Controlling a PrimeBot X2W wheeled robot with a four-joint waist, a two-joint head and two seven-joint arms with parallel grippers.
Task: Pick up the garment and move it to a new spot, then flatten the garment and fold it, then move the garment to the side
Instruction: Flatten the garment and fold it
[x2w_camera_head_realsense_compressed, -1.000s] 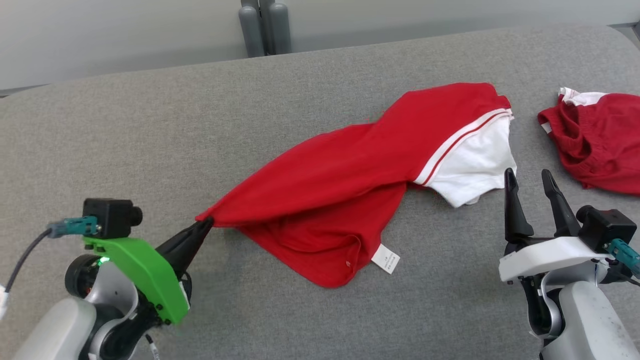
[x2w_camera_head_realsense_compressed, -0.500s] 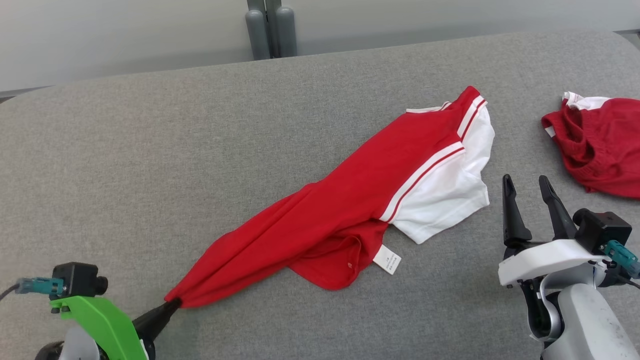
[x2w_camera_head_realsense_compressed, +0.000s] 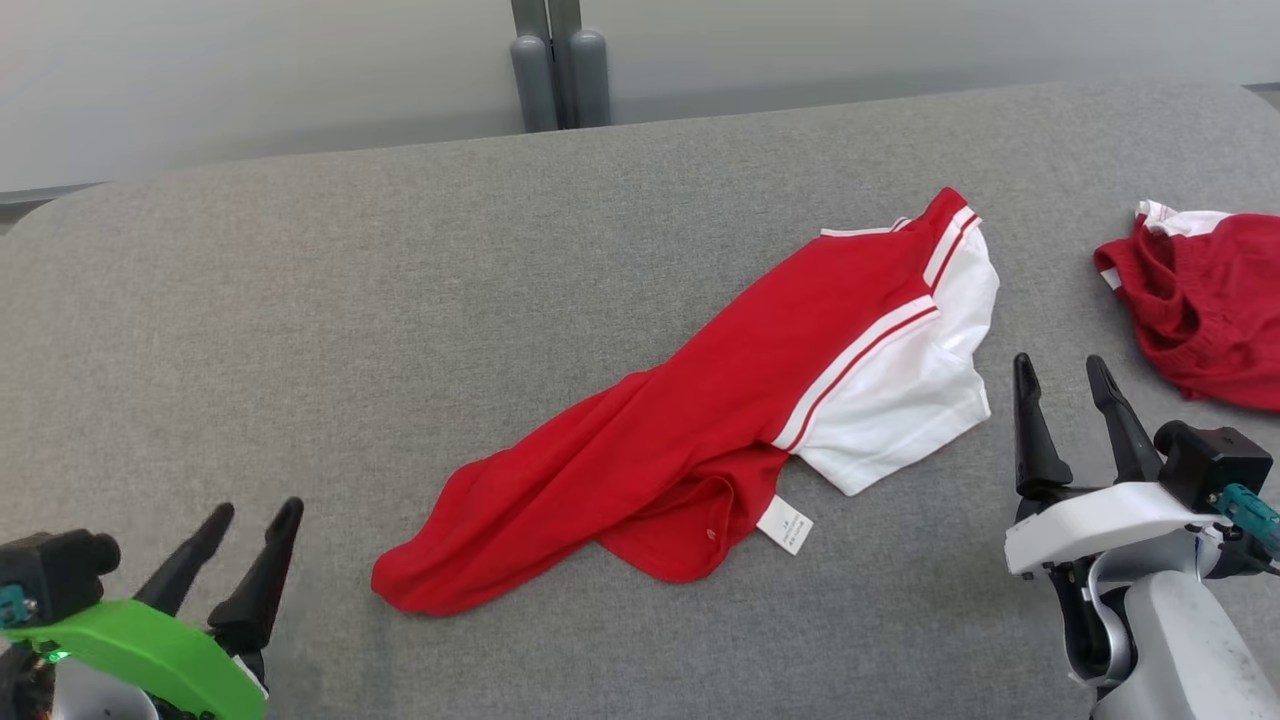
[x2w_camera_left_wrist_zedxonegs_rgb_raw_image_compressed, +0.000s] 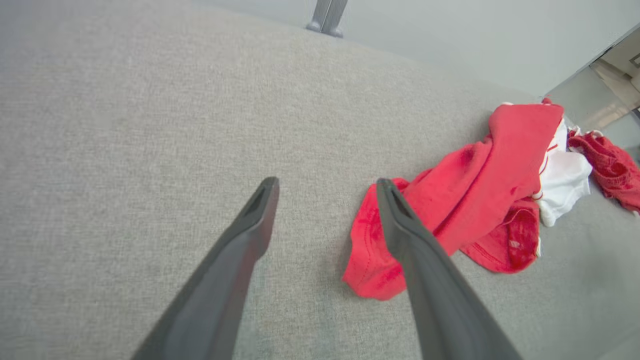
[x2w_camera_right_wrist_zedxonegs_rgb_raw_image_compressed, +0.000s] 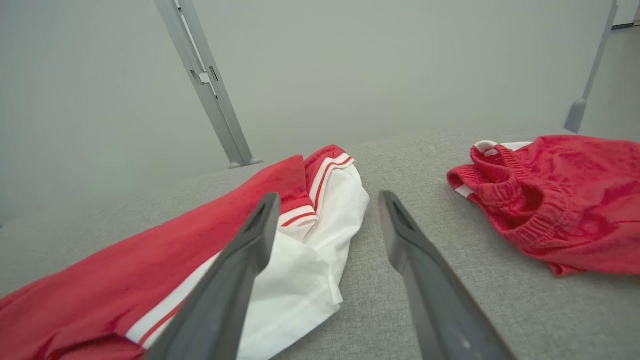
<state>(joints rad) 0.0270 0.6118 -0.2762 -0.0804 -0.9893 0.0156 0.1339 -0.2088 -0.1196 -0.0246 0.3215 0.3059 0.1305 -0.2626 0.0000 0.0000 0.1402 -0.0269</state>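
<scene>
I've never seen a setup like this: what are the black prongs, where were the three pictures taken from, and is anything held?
This is a two-armed robot. One picture comes from a camera on its head, looking down at a grey surface. The prongs are its fingers: the left gripper on a green mount, the right gripper on a white one. The other two pictures come from wrist cameras looking along those fingers. A red and white shirt lies crumpled in the middle; a second red garment to its right. Both grippers are open and hold nothing.
</scene>
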